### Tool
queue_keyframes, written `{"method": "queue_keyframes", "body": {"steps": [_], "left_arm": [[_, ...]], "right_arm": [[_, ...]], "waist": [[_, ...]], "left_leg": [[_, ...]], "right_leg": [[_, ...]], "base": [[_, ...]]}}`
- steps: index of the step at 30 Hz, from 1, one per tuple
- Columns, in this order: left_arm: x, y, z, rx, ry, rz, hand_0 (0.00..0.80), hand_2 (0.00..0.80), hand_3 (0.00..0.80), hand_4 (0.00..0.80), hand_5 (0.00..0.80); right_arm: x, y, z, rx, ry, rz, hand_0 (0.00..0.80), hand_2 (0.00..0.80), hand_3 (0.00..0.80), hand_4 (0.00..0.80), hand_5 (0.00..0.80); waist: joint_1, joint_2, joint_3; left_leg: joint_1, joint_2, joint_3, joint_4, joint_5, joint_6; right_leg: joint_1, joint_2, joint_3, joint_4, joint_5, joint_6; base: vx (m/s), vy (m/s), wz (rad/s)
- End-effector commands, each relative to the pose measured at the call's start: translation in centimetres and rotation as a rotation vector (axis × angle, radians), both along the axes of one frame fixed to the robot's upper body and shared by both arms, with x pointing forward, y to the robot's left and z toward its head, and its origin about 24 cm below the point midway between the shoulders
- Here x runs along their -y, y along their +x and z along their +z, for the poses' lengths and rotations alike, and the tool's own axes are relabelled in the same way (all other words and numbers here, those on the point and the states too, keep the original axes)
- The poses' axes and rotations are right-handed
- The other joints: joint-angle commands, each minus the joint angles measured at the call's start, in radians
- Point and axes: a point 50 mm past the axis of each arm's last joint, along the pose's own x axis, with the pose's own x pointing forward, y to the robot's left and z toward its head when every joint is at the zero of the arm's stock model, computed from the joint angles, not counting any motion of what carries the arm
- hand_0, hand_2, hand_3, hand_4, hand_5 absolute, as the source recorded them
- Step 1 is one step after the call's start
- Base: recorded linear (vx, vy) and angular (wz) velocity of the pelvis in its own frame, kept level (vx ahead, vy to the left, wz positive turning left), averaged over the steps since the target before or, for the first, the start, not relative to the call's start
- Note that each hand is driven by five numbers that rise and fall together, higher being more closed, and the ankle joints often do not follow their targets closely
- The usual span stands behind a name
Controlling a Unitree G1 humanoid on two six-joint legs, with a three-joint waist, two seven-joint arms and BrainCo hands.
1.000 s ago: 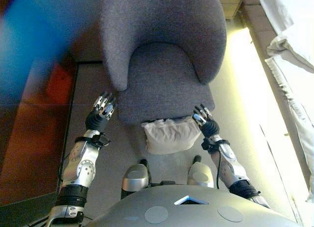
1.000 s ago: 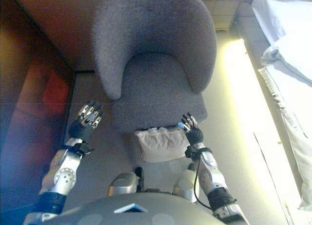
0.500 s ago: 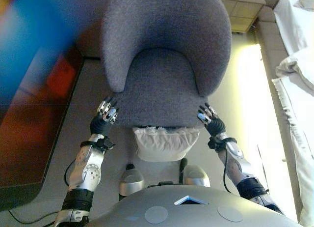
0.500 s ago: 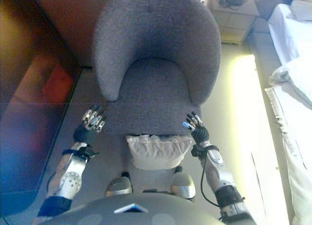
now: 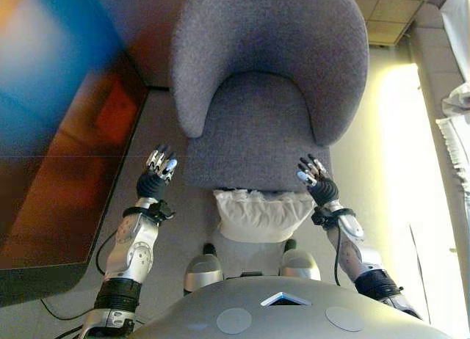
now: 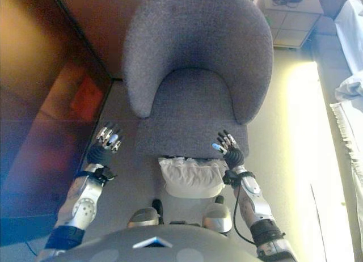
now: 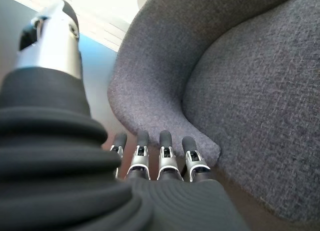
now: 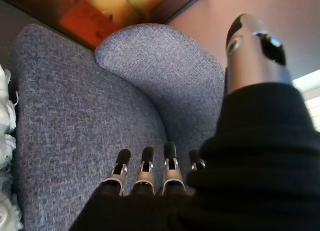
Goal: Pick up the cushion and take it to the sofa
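A white cushion (image 5: 261, 214) lies on the floor against the front edge of a grey tub armchair (image 5: 268, 89), partly tucked under the seat. It shows again in the right eye view (image 6: 190, 176). My left hand (image 5: 156, 176) hovers open at the seat's left front corner, holding nothing. My right hand (image 5: 317, 183) hovers open at the seat's right front corner, just above the cushion's right end. The left wrist view shows straight fingers (image 7: 160, 156) before the chair's arm (image 7: 165, 91). The right wrist view shows straight fingers (image 8: 145, 172) over the seat (image 8: 65, 116), with the cushion's edge (image 8: 6, 141) beside it.
A dark glossy cabinet (image 5: 59, 155) stands along the left. A white bed edge (image 5: 457, 126) runs along the right, and a tiled bedside unit (image 6: 289, 15) stands behind the chair. Grey carpet (image 5: 172, 221) lies around the chair.
The whole view has shifted, so the camera has moved; the chair and cushion now sit slightly to the right. Both hands stay open at the seat's front corners.
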Motion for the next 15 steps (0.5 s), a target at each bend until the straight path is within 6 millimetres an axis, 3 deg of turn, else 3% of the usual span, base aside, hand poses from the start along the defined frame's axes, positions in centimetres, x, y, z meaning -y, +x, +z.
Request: {"method": "queue_keyframes", "body": {"steps": [1, 3, 7, 12, 15], "left_arm": [[0.6, 1.6, 2.6, 0.185, -0.226, -0.100, 0.000, 0.000, 0.000, 0.000, 0.000], [2.5, 1.4, 2.4, 0.227, -0.485, -0.214, 0.000, 0.000, 0.000, 0.000, 0.000], [5.4, 0.9, 1.9, 0.309, -0.919, -0.347, 0.000, 0.000, 0.000, 0.000, 0.000], [5.8, 0.7, 1.7, 0.344, -0.976, -0.314, 0.000, 0.000, 0.000, 0.000, 0.000], [5.1, 0.4, 1.7, 0.347, -0.983, -0.296, 0.000, 0.000, 0.000, 0.000, 0.000]], "right_arm": [[-1.4, 2.7, 3.6, 0.211, 0.403, 0.027, 0.000, 0.000, 0.000, 0.000, 0.000], [-2.9, 2.9, 4.4, 0.297, 0.729, 0.118, 0.000, 0.000, 0.000, 0.000, 0.000], [-4.8, 3.1, 6.4, 0.482, 1.187, 0.234, 0.000, 0.000, 0.000, 0.000, 0.000], [-5.4, 3.2, 5.7, 0.408, 1.155, 0.202, 0.000, 0.000, 0.000, 0.000, 0.000], [-5.3, 2.2, 5.0, 0.376, 1.129, 0.222, 0.000, 0.000, 0.000, 0.000, 0.000]], "waist": [[0.027, -0.040, -0.015], [0.034, -0.036, -0.017], [0.038, -0.029, -0.030], [0.036, -0.024, -0.052], [0.039, -0.025, -0.066]], "left_leg": [[-0.010, 0.062, 0.026, 0.000, 0.006, -0.001], [-0.011, 0.061, 0.025, -0.032, 0.022, -0.002], [-0.009, 0.071, 0.043, -0.031, 0.024, -0.007], [0.008, 0.077, 0.059, -0.020, 0.010, -0.006], [0.012, 0.080, 0.059, -0.022, 0.011, -0.007]], "right_leg": [[-0.037, -0.089, -0.055, 0.012, 0.064, 0.078], [-0.035, -0.076, -0.070, -0.008, 0.069, 0.074], [-0.034, -0.073, -0.081, -0.012, 0.072, 0.078], [-0.019, -0.076, -0.071, -0.009, 0.059, 0.078], [-0.006, -0.066, -0.071, -0.015, 0.048, 0.073]], "base": [[-0.070, -0.008, 0.01], [-0.086, -0.025, 0.02], [-0.027, -0.011, 0.02], [0.068, -0.006, -0.04], [0.058, -0.013, -0.01]]}}
